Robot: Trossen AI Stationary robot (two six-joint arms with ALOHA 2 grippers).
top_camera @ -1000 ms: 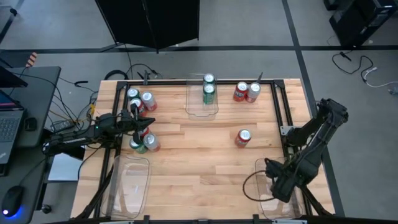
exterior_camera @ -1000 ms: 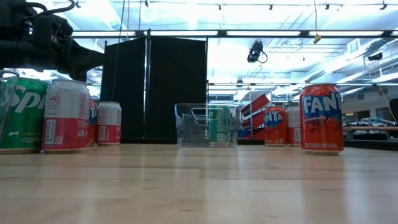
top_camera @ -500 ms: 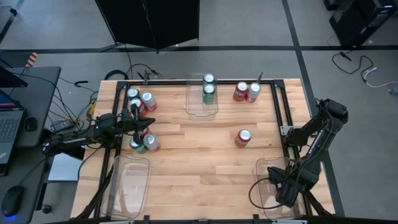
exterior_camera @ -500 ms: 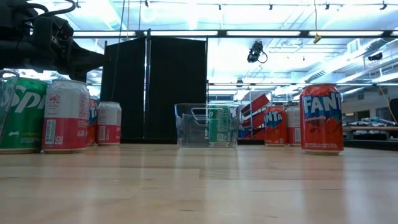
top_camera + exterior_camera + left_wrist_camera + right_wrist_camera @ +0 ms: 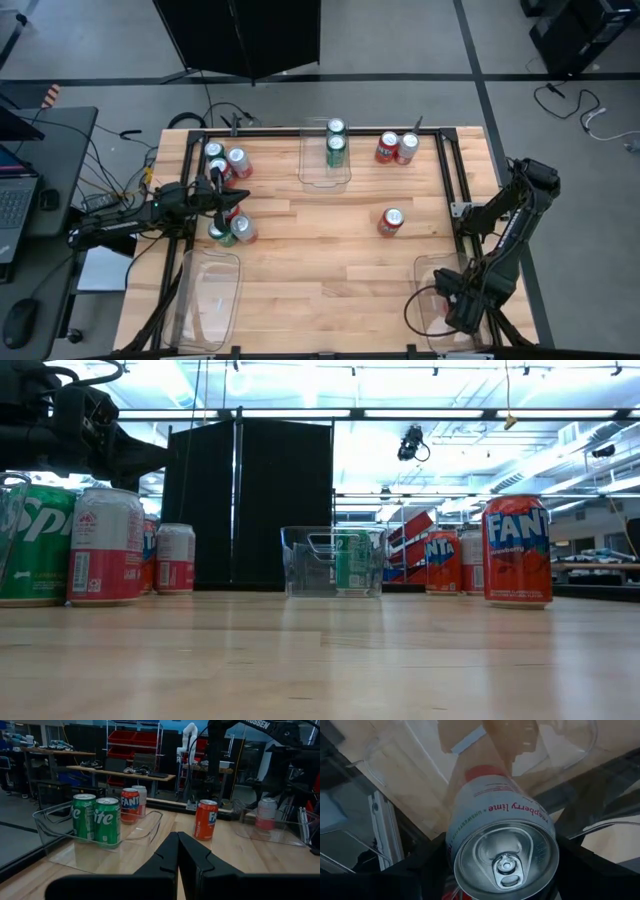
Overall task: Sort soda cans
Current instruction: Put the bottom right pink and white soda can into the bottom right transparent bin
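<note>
Since a second ago the right gripper (image 5: 462,308) has slid down over the near-right tray (image 5: 425,268), fingers grasping a silver-white can (image 5: 500,840) (label reads "raspberry lime"). Left gripper (image 5: 228,203), fingers clenched on nothing, hovers among the cans left of the far middle tray (image 5: 310,172). That tray holds two green cans (image 5: 335,142). Right of it stand a red and a pale can (image 5: 396,148); one red can (image 5: 390,221) stands alone on the wooden bench (image 5: 320,260). Left of it are clustered cans, count unclear. Bright ceiling lights show behind.
</note>
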